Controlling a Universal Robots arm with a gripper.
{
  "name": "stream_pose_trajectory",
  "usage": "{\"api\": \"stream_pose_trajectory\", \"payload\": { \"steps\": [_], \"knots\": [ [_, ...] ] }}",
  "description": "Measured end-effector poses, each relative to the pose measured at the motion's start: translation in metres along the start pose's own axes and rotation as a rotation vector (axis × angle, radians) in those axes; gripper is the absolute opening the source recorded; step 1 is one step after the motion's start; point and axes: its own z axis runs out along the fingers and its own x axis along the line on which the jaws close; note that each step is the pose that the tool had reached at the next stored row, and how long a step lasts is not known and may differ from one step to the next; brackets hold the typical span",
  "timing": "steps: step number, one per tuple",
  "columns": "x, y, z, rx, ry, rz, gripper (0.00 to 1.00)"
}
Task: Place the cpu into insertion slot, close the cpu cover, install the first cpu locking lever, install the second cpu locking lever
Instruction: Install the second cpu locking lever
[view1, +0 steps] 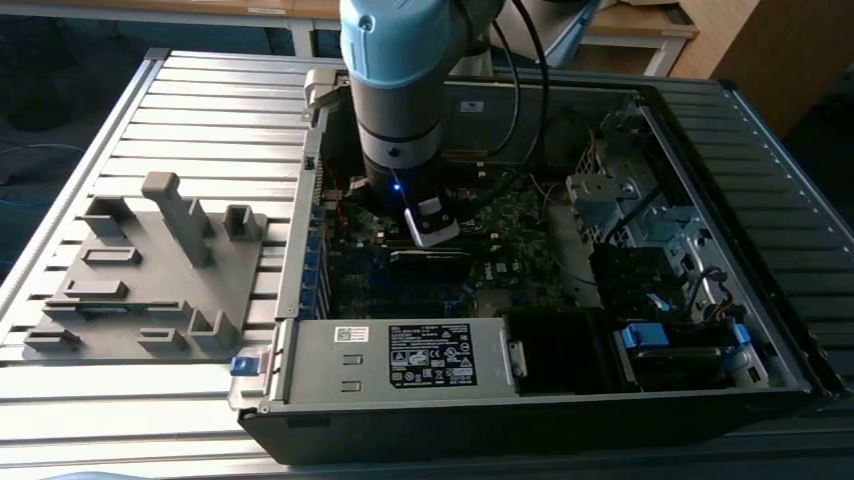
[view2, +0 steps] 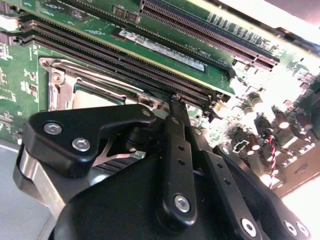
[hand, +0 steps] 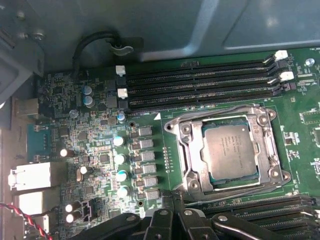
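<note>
One open black desktop computer case (view1: 561, 400) lies on its side on a ribbed metal table (view1: 200, 100), with a grey moulded fixture tray (view1: 147, 290) beside it towards the exterior view's left. Inside the case, the grey-blue robot arm (view1: 394, 90) reaches down over the green motherboard (hand: 100, 150). Long black memory slots (hand: 200, 82) run next to the square silver-bordered insertion slot (hand: 186, 150). The thin silvery cpu cover (hand: 265, 150) lies flat around the socket, framing the dull silver-grey square cpu (hand: 230, 151), which sits inside it. The black gripper (view2: 172, 107) hovers just beside the socket, its fingers (view2: 175, 145) pressed together, holding nothing.
</note>
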Motion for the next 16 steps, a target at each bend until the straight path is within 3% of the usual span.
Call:
{"api": "stream_pose_trajectory", "payload": {
  "steps": [4,6,13,16],
  "knots": [
    [0.0003,0.0019,0.0002,0.0085,-0.0006,0.0,0.1],
    [0.0003,0.0027,-0.001,0.0087,-0.0009,0.0,0.1],
    [-0.0002,0.0065,-0.0171,0.009,-0.0008,0.0,0.1],
    [-0.0003,0.0067,-0.0175,0.0088,-0.0009,0.0,0.1]
  ]
}}
